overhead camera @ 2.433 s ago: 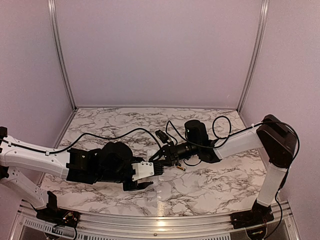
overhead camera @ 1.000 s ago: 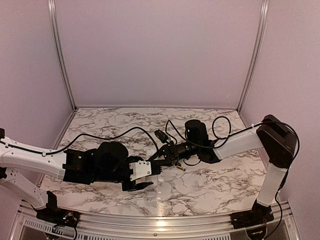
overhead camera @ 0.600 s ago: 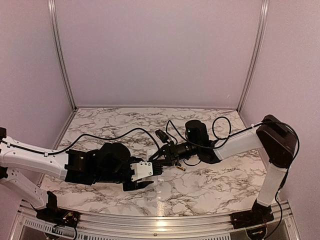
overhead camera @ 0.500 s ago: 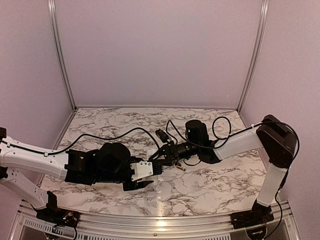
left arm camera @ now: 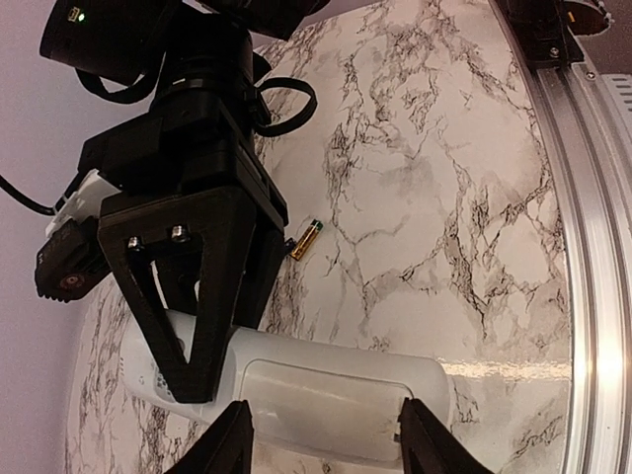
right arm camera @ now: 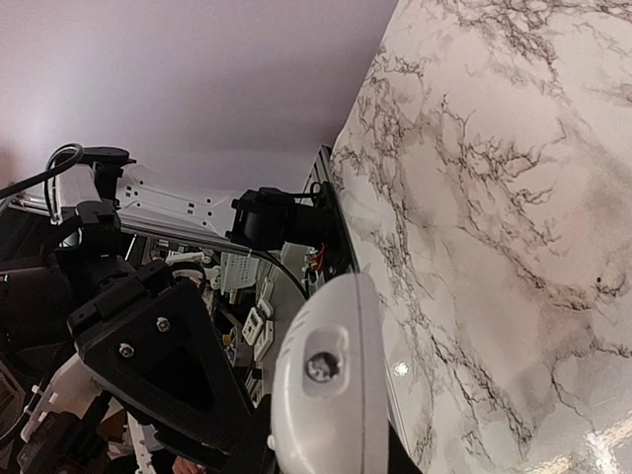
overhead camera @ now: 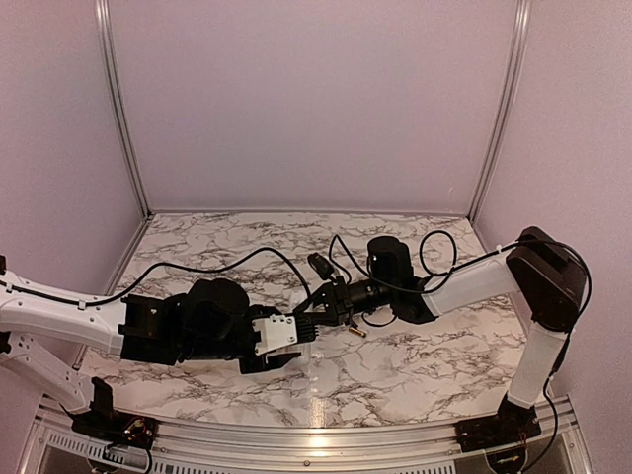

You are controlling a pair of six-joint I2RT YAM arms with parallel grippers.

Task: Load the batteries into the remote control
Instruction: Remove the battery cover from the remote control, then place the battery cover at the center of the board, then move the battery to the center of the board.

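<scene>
The remote control [overhead camera: 277, 334] is white and hangs back-up well above the marble table, between the two arms. My right gripper [overhead camera: 314, 320] is shut on one end of it; in the left wrist view its black fingers [left arm camera: 197, 375] clamp the remote control [left arm camera: 326, 390] at the left. My left gripper [left arm camera: 324, 434] hovers open over the remote's back cover, one fingertip near each end of the cover. One battery [left arm camera: 305, 238], dark with a gold end, lies on the table [overhead camera: 354, 331] beside the right gripper. The right wrist view shows the remote's rounded end [right arm camera: 331, 395].
Black cables [overhead camera: 434, 247] loop over the table behind the right arm. An aluminium rail [overhead camera: 316, 434] runs along the near edge, also the rail [left arm camera: 592, 247] at the right of the left wrist view. Walls close the back and sides.
My left gripper has risen slightly, and the left jaws have narrowed a little. The right arm has barely moved, and the battery lies where it was.
</scene>
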